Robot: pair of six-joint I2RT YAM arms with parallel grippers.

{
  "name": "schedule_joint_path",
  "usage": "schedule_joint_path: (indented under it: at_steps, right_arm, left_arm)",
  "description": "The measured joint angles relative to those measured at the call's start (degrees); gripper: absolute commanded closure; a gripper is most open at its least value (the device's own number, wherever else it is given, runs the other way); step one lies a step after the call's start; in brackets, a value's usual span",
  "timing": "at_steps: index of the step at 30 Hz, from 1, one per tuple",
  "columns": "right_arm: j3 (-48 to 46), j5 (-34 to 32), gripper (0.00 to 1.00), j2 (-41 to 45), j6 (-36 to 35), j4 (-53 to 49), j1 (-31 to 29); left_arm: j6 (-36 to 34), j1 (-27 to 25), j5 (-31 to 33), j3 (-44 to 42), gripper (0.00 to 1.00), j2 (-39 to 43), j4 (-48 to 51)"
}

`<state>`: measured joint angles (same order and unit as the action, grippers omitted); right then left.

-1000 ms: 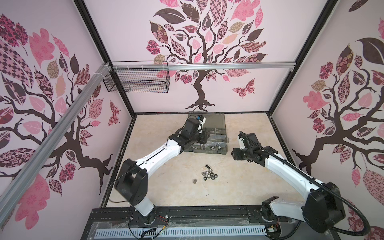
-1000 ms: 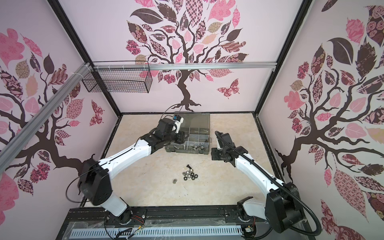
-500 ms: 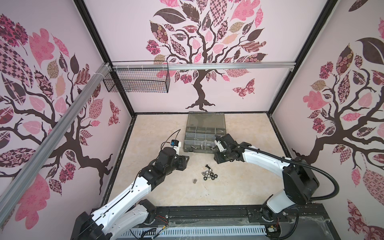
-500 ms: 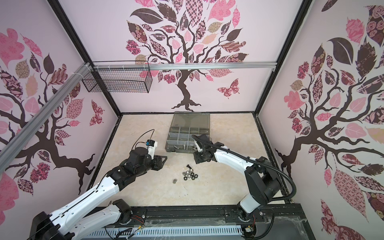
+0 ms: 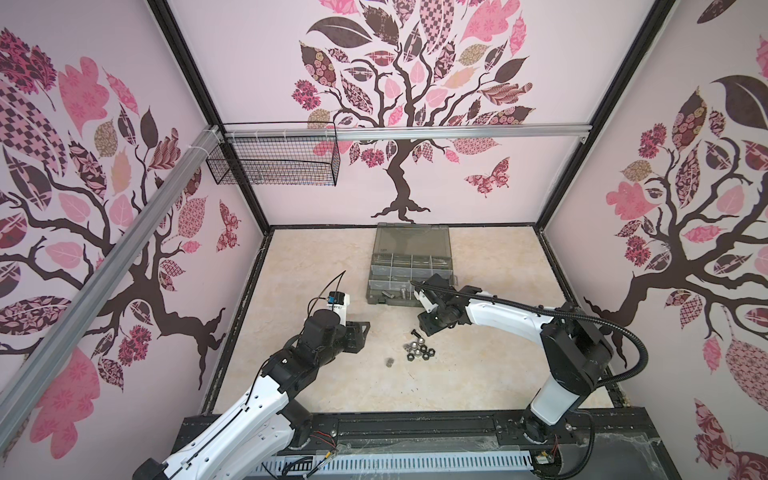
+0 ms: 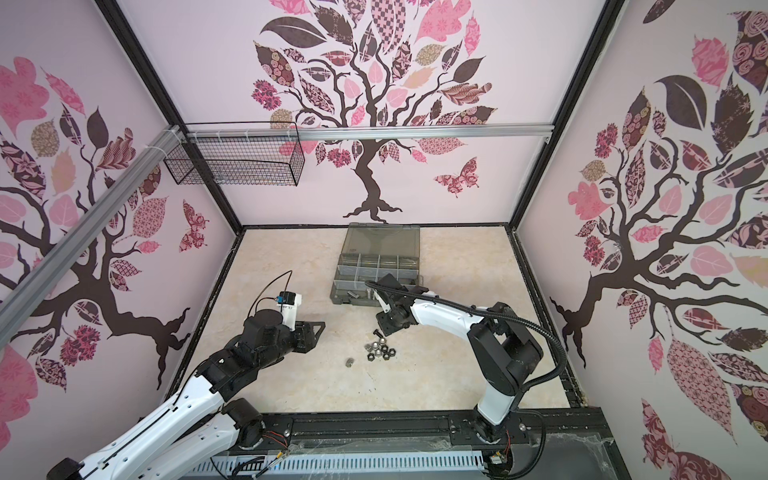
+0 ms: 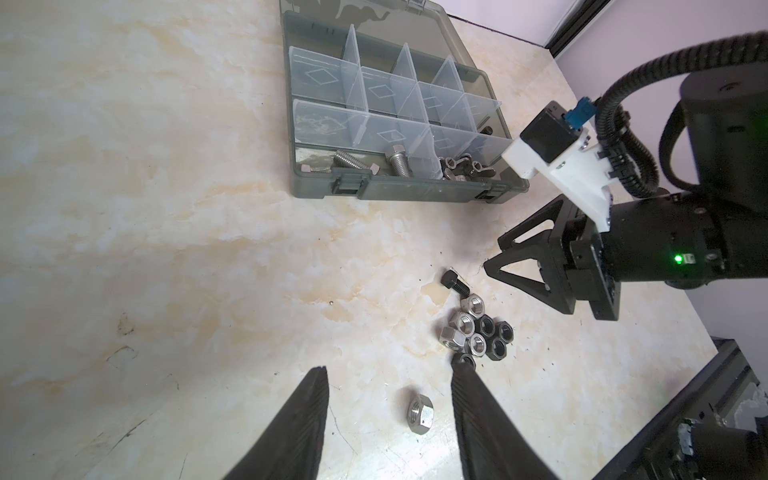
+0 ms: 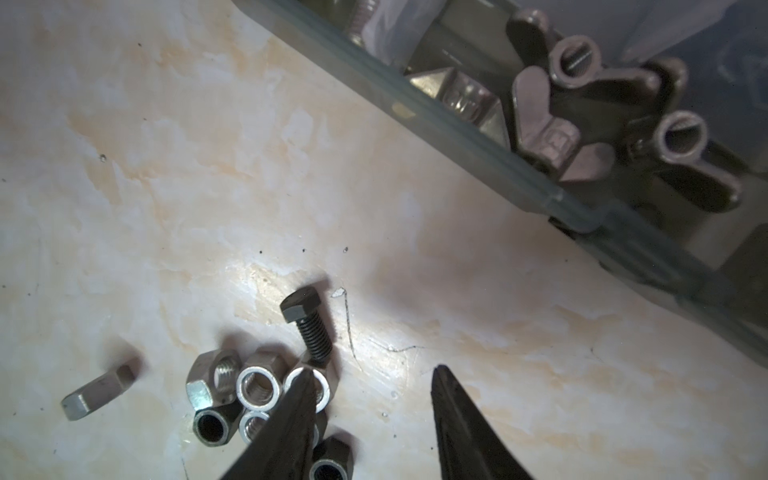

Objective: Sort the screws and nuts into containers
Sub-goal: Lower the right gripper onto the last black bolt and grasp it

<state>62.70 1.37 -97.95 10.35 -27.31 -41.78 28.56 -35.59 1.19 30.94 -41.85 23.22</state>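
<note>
One black screw (image 8: pixel 305 326), seemingly touching the nuts (image 8: pixel 255 390): centre the right tool (image 8: pixel 372 371), spread and empty, across its shank, then pinch without dragging neighbours.

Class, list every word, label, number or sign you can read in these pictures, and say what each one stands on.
No word or number can be read anywhere.
Wing nuts: plain wings, with no lettering to read.
Compartments of the organizer case: a diamond outline on each floor, with no lettering.
</note>
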Motion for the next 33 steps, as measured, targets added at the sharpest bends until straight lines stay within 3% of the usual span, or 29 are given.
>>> schedule_joint_path:
  at_steps: [23, 33]
  right_arm:
    - [4.6, -0.7, 0.72, -8.7, -1.8, -0.6, -4.2]
    - [5.7, -0.7, 0.87, -10.2, -1.7, 0.3, -4.2]
  left_arm:
    - [1.7, 0.0, -1.6, -1.7, 0.49, 0.9, 0.9]
    - [1.7, 0.0, -1.9, -1.7, 0.49, -0.2, 0.9]
